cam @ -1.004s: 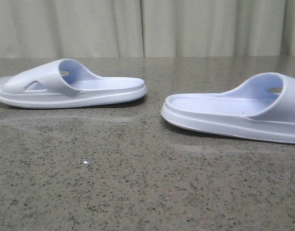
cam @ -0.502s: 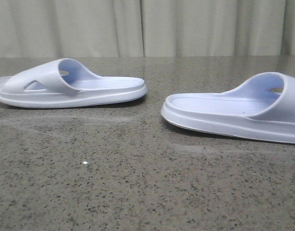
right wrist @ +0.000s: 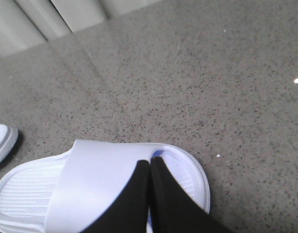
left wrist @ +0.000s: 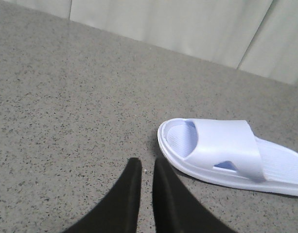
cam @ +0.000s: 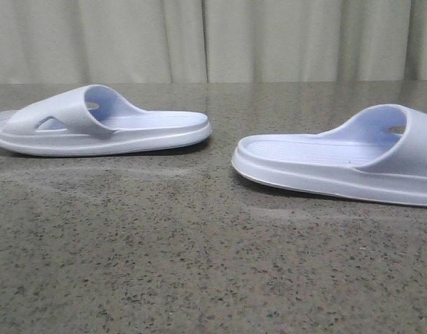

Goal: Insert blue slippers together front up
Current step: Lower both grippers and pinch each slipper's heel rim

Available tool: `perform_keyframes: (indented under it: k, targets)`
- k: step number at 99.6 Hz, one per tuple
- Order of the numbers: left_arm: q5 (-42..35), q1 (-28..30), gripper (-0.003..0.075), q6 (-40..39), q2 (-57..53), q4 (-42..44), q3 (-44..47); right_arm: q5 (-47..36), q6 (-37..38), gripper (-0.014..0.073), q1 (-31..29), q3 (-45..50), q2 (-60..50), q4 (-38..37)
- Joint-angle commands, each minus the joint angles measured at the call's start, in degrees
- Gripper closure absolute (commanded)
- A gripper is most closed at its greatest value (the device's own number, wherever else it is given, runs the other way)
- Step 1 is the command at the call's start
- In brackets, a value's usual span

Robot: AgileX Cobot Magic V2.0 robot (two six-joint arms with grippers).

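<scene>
Two pale blue slippers lie sole-down on the grey speckled table, heels facing each other. The left slipper (cam: 95,129) is at the far left and the right slipper (cam: 338,160) is at the right, partly cut off by the frame edge. No gripper shows in the front view. In the left wrist view my left gripper (left wrist: 147,162) is empty, its black fingers nearly together, just beside the toe end of the left slipper (left wrist: 226,148). In the right wrist view my right gripper (right wrist: 149,162) is shut and empty, hovering over the strap edge of the right slipper (right wrist: 90,179).
Pale curtains (cam: 213,38) hang behind the table's far edge. The heel of the left slipper (right wrist: 3,141) shows at the edge of the right wrist view. A gap of bare table (cam: 223,149) separates the two slippers.
Both slippers lie where they were. A small bright glint on the table in front of them has gone.
</scene>
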Motion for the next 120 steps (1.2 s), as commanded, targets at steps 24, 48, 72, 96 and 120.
perform_keyframes:
  k: [24, 48, 72, 96, 120]
  targets:
    - [-2.31, -0.48, 0.0496, 5.94, 9.62, -6.01, -7.42, 6.76, -0.12, 0.0491, -0.28, -9.48, 8.35, -2.09]
    - [-2.20, -0.48, 0.0328, 9.21, 11.96, -10.94, -8.28, 7.00, -0.12, 0.0346, -1.80, -9.54, 9.84, -3.91]
    - [-0.92, -0.48, 0.0328, 9.18, 14.51, -11.17, -9.41, 10.64, -0.47, 0.0347, -9.37, -9.63, 16.28, -3.91]
    - [-0.67, -0.48, 0.0328, 9.32, 16.23, -11.17, -9.75, 14.09, -5.15, 0.0347, -9.51, -12.24, 19.82, -0.72]
    - [-0.67, -0.48, 0.0328, 10.73, 17.26, -12.49, -10.23, 17.05, -8.27, 0.0347, -9.51, -14.36, 24.93, 1.65]
